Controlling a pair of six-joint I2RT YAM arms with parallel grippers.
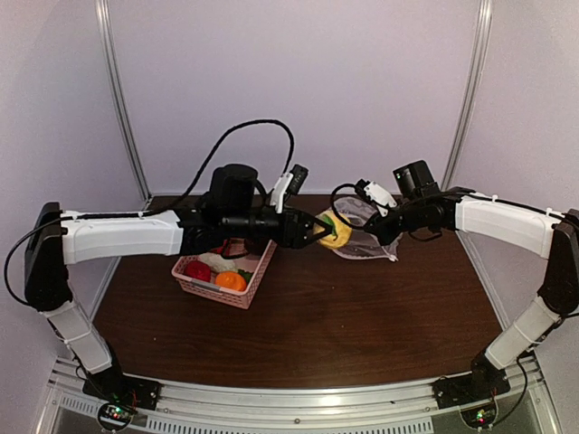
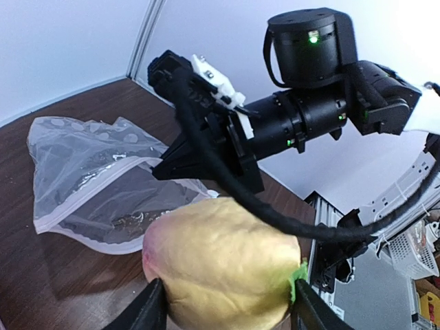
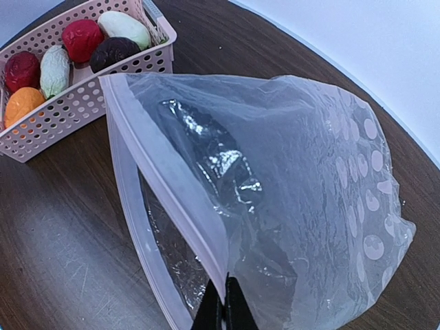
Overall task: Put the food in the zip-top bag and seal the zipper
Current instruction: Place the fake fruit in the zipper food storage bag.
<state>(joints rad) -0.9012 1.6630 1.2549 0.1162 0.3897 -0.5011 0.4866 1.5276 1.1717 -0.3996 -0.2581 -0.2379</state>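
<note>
Where pale walls (image 1: 317,81) meet behind it, the dark wood counter (image 1: 362,316) carries a pink basket (image 1: 213,289) on its left half, red, orange, white and purple food (image 3: 82,38) inside. Left hand (image 1: 318,228) grips the yellow fruit (image 2: 227,275) just beside the zip-top bag (image 3: 289,192) near the far edge. Right hand (image 3: 221,306) pinches shut on the bag at its zipper (image 3: 165,185), mouth standing open. Left arm (image 1: 122,235) hides part of the basket; left fingertips (image 2: 148,309) in view.

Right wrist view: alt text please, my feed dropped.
The right gripper, shut, pinches the rim of the zip-top bag, holding its mouth open; no food shows inside. Six toy foods sit in the pink basket at upper left.
</note>
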